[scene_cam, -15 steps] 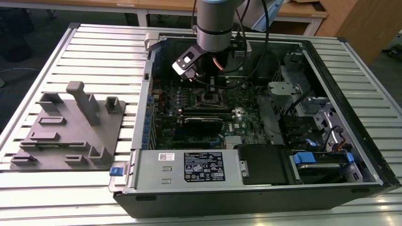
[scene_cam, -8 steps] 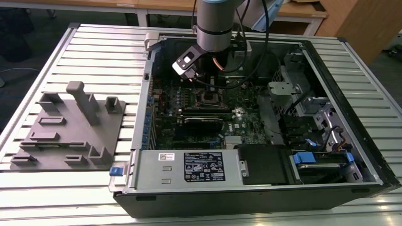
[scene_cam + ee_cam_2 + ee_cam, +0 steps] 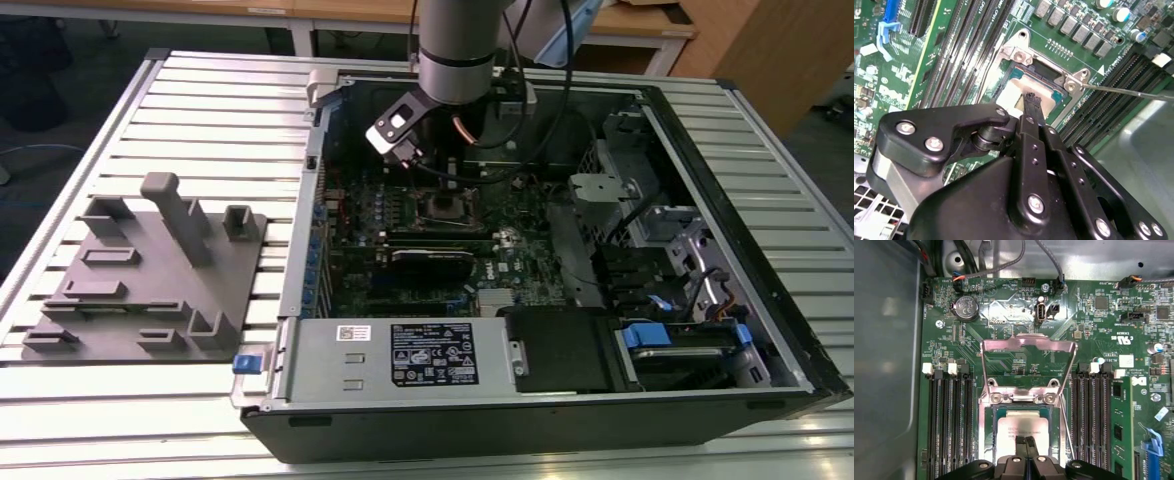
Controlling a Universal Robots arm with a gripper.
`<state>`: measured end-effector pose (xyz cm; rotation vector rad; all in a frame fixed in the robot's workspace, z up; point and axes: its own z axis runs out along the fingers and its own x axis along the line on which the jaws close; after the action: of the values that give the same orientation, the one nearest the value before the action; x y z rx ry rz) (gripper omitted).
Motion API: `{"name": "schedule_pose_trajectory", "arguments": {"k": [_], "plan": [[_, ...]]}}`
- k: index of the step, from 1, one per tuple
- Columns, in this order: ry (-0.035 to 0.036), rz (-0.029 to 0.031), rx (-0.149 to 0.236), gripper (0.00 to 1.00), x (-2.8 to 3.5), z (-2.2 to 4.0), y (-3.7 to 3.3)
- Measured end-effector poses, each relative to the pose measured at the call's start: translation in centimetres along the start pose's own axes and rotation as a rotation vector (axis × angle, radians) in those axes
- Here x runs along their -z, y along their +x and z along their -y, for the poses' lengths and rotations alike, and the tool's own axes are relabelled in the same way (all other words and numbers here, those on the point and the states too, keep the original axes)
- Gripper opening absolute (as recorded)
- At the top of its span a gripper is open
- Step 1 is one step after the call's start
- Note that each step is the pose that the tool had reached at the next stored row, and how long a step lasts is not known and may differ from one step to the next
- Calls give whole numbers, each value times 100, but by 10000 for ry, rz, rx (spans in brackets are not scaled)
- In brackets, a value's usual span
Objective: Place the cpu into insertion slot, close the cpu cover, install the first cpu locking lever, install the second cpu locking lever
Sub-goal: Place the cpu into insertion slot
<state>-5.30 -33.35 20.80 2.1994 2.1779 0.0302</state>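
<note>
In the exterior view, a grey fixture plate (image 3: 140, 290) with upright pegs and pockets lies on the slatted metal table (image 3: 80, 420) at the exterior view's left. It sits just beside an open computer case (image 3: 561, 420). Inside the case the green motherboard (image 3: 387, 215) lies flat, with a long black card (image 3: 430, 265) across it and a silver power supply (image 3: 400, 355) nearer the camera. 1 grey robot arm (image 3: 458, 50) hangs down into the case over the insertion slot (image 3: 447, 207). Toward the exterior view's right sit metal drive bays with a blue tab (image 3: 646, 335).

In both wrist views the cpu (image 3: 1021, 426) (image 3: 1010, 96) lies flat inside the insertion slot with its pale metal top up, framed by the slot's silver rim. In the first wrist view the cpu cover (image 3: 1027, 344) stands swung open on its hinge, tilted up and away from the slot, and the board shows through its window. The 2 black fingers of the gripper (image 3: 1024, 440) (image 3: 1032, 99) are drawn together with no gap showing, and nothing is held between them. Their tips are right over the cpu's top near 1 edge; whether they touch it cannot be told. In the second wrist view a thin wire locking lever (image 3: 1124, 91) stretches away from a corner of the slot. Black memory slots (image 3: 949, 425) flank the slot on both sides. A round coin battery (image 3: 966, 308) sits beyond the open cover.
</note>
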Motion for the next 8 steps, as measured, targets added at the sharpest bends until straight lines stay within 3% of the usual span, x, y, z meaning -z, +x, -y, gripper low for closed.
{"name": "schedule_pose_trajectory", "arguments": {"k": [8], "plan": [[0, 0, 0, 10, 37, -2, -1]]}}
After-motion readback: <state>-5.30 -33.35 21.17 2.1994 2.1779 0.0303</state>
